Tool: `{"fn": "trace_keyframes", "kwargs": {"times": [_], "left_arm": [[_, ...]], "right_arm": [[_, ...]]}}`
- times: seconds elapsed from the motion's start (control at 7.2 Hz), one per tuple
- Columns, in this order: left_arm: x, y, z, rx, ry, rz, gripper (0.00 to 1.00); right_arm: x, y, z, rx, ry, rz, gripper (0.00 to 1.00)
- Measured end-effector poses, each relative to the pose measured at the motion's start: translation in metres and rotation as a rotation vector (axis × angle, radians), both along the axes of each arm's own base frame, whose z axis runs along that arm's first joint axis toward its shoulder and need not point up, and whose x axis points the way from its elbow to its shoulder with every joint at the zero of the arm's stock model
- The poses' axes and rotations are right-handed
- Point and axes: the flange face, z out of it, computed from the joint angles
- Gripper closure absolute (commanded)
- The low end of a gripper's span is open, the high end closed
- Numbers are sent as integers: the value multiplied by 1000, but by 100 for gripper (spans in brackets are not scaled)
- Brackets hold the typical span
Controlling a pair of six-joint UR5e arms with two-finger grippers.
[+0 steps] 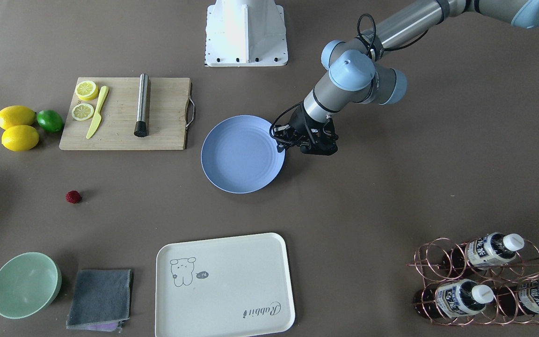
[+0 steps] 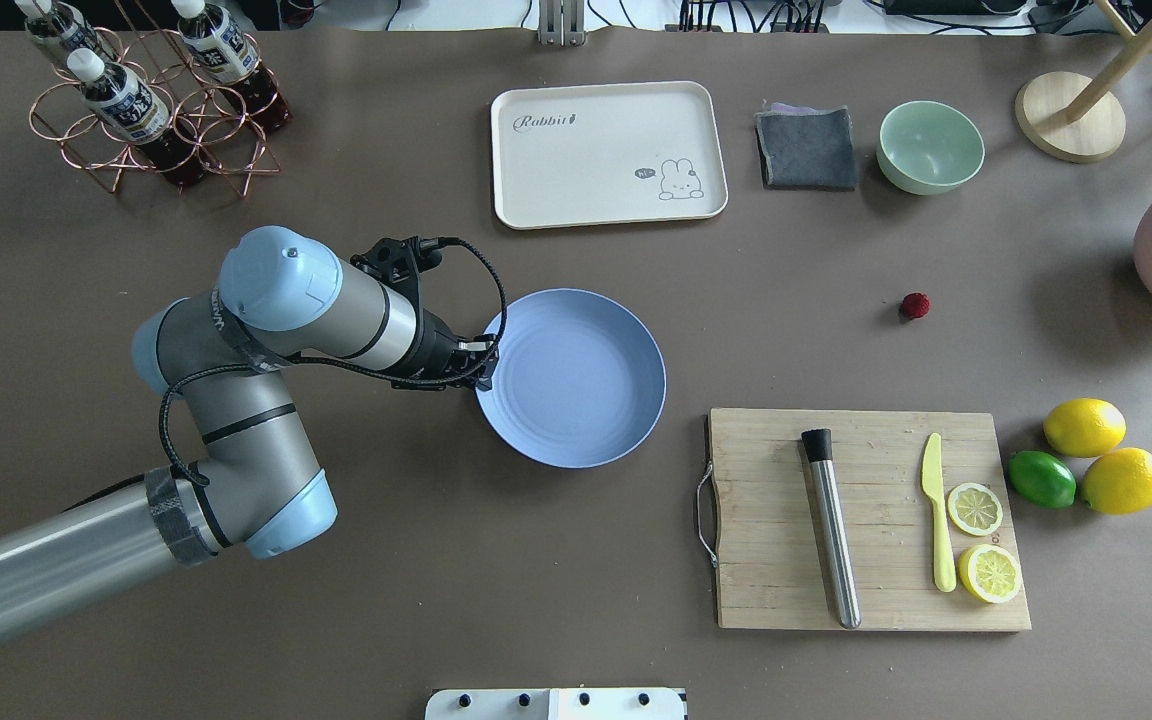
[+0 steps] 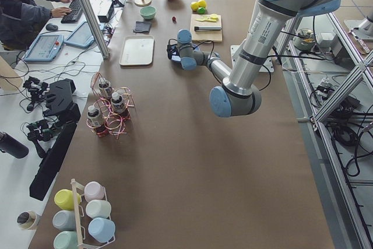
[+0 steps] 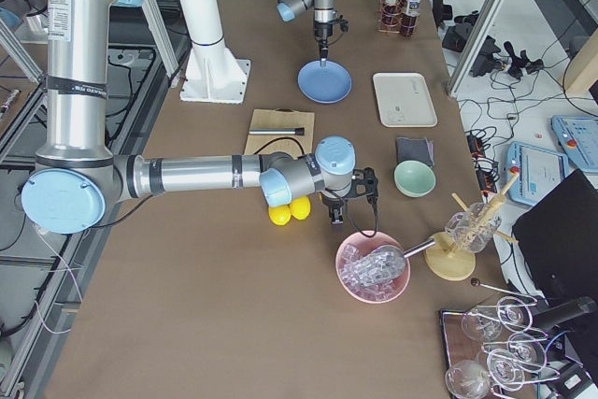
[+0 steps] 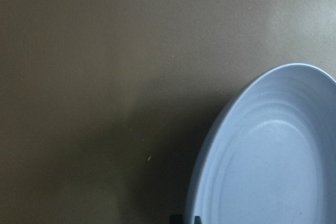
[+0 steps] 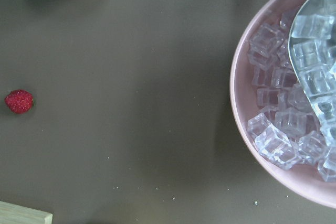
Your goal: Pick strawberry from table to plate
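Observation:
The strawberry (image 1: 73, 196) (image 2: 915, 305), small, dark red and bumpy, lies alone on the brown-grey table (image 2: 786, 300). It also shows at the left edge of the right wrist view as the strawberry (image 6: 19, 101). The light-blue plate (image 1: 241, 154) (image 2: 576, 380) sits empty mid-table. My left gripper (image 2: 484, 365) (image 1: 281, 148) points down at the plate's rim (image 5: 210, 145), its fingertips close together astride it. My right gripper (image 4: 334, 221) hangs between the lemons and the ice bowl. It is wide open.
A wooden cutting board (image 2: 871, 520) carries lemon slices, a yellow knife and a metal rod. Lemons and a lime (image 2: 1041, 478) lie beside it. A pink bowl of ice cubes (image 6: 283, 103), mint bowl (image 2: 931, 147), grey cloth (image 2: 806, 148), cream tray (image 2: 608, 153) and bottle rack (image 2: 151, 110) ring the table.

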Motion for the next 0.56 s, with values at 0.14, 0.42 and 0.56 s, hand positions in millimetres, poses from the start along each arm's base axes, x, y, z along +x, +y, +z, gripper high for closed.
{"fn": "trace_keyframes", "kwargs": {"times": [0.14, 0.42, 0.56], "left_arm": [[0, 0, 1, 1, -1, -1, 9], [-4, -2, 0, 1, 2, -8, 9], [-8, -5, 0, 0, 1, -16, 10]], "right_arm": [[-1, 0, 0, 0, -3, -2, 0], [-9, -1, -7, 11, -10, -18, 0], [-18, -4, -16, 27, -19, -26, 0]]}}
